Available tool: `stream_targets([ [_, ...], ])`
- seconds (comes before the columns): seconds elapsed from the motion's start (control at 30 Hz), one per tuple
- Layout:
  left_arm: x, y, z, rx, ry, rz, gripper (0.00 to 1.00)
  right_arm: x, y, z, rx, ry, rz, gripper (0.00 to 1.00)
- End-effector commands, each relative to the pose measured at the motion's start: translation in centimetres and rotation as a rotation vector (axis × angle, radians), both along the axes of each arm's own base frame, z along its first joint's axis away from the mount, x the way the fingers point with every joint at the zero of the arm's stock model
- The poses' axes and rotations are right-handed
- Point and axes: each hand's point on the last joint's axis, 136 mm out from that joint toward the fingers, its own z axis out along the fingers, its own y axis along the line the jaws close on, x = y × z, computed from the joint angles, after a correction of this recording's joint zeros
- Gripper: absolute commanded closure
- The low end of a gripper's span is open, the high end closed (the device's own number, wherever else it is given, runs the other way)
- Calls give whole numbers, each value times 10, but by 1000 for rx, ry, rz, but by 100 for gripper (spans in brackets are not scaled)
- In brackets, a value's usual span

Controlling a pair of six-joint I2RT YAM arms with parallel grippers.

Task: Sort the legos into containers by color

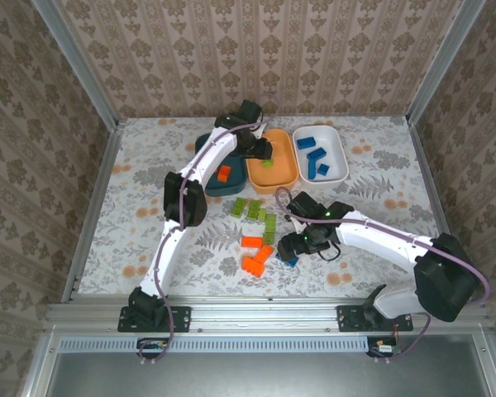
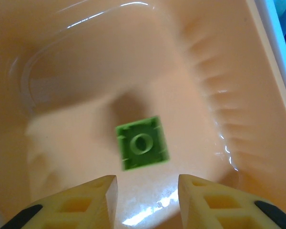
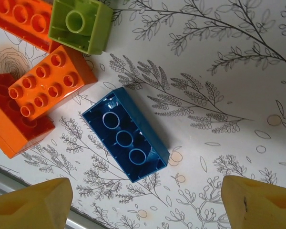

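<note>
Left gripper [image 2: 148, 185] slightly parted, empty, above green lego [image 2: 142, 143] lying in orange bin [image 2: 86, 71] | right gripper [image 3: 145, 191] wide over blue lego [image 3: 125, 134] on table [image 3: 219, 71] | sorted: blue legos [image 1: 314, 155] in far-right white bin [image 1: 341, 153], one orange lego [image 1: 223, 174] in teal bin [image 1: 231, 188] | remaining mid-table: green legos [image 1: 256, 211], orange legos [image 1: 255, 252]

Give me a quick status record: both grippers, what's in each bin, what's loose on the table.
left gripper: jaws apart, empty, over orange bin
orange bin: one green brick, underside up
teal bin: one orange brick
white bin: several blue bricks
right gripper: jaws open wide, above blue brick
table: that blue brick, underside up; green bricks; orange bricks
</note>
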Motion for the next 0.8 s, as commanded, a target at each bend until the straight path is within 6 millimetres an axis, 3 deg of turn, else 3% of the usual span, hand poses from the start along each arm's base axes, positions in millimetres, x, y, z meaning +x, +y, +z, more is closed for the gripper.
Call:
stream_targets([
  [0.0, 2, 3, 21, -35, -10, 8, 58, 6, 7, -3, -33, -20, 50, 17],
  [0.1, -1, 6, 41, -58, -16, 17, 57, 3, 9, -9, -49, -11, 76, 17],
  [0.2, -9, 10, 77, -78, -51, 11, 55, 1, 13, -15, -62, 1, 108, 17],
  [0.33, -30, 26, 130, -78, -112, 2, 52, -4, 18, -23, -89, 25, 156, 17],
  [0.43, -50, 43, 160, -78, -150, 0, 50, -5, 21, -30, -97, 43, 171, 18],
  [0.6, -93, 76, 185, -75, -184, 17, 48, -3, 24, -38, -118, 46, 177, 22],
  [0.77, -139, 108, 183, -76, -182, 48, 47, 1, 26, -43, -128, 31, 168, 33],
])
